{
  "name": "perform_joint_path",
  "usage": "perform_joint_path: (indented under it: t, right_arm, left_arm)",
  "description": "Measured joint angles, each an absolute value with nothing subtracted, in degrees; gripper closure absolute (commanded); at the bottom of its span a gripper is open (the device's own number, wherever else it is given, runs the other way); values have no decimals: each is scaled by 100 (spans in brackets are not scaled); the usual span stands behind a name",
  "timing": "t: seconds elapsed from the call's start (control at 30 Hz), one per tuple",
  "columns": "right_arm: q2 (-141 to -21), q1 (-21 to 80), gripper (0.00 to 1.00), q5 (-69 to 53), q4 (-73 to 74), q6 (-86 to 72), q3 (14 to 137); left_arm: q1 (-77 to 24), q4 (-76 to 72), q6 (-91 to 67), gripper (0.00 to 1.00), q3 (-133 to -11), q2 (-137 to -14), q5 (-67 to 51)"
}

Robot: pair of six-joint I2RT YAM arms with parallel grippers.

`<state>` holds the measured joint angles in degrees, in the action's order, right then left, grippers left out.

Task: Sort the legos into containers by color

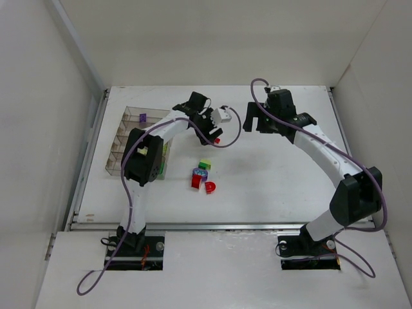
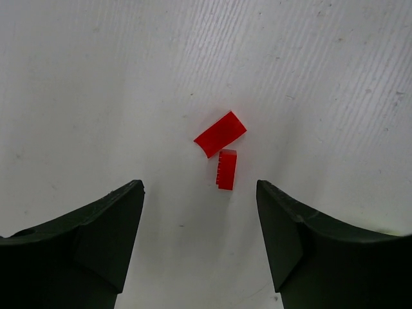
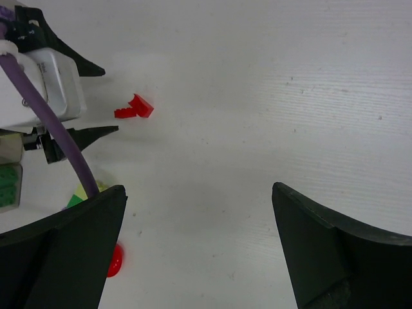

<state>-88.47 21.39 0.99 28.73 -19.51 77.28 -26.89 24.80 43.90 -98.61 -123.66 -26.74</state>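
Legos [image 2: 221,133], both red, lie just beyond the left gripper's [image 2: 199,187] spread jaws. The right gripper [image 3: 197,188] jaws gape, empty; the left arm [image 1: 161,132] half hides the containers [image 1: 119,138].

box [image 1: 118,129]: left on table [image 1: 277,187] | 2 bricks [image 2: 220,135]: touching, just ahead of left tool [image 2: 199,188] | brick cluster [image 1: 203,177]: centre

There, the left arm [image 1: 141,164] showed white tubular links and chunky black joint housings, and the right arm [image 1: 318,145] matched it. A thin purple cable [image 1: 239,129] looped off each. White boxy wrist housing [image 3: 55,84], matte black wedge-shaped fingers [image 2: 90,244].
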Motion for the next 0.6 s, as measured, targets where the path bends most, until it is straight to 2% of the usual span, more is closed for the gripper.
perform_joint_path:
  t: [0.1, 0.2, 0.3, 0.37, 0.4, 0.5, 0.53, 0.57, 0.6]
  right_arm:
    - [-8847, 2139, 0, 62, 2884, -1951, 7629]
    - [-8847, 2139, 0, 40, 2919, -1949, 7596]
    - [-8842, 2139, 0, 27, 2910, -1944, 7594]
    - [-8842, 2139, 0, 21, 2910, -1927, 7592]
    - [-8842, 2139, 0, 19, 2910, -1925, 7592]
    - [-8842, 2139, 0, 19, 2910, -1903, 7592]
    - [-8842, 2139, 0, 19, 2908, -1898, 7590]
    - [-8842, 2139, 0, 16, 2910, -1881, 7590]
    - [-8842, 2139, 0, 19, 2908, -1872, 7585]
  left_arm:
    - [-2707, 2480, 4224, 40, -9935, -12523, -2587]
    - [-2729, 2475, 4115, 41, -10020, -12700, -2534]
    - [-2738, 2453, 4012, 49, -9974, -12746, -2512]
    - [-2740, 2425, 3951, 57, -9959, -12746, -2486]
    - [-2740, 2388, 3903, 66, -9955, -12746, -2458]
    - [-2740, 2322, 3756, 81, -9953, -12748, -2368]
    - [-2740, 2320, 3719, 95, -9953, -12750, -2346]
    - [-2740, 2327, 3664, 100, -9953, -12757, -2333]
    - [-2740, 2322, 3656, 100, -9953, -12759, -2342]
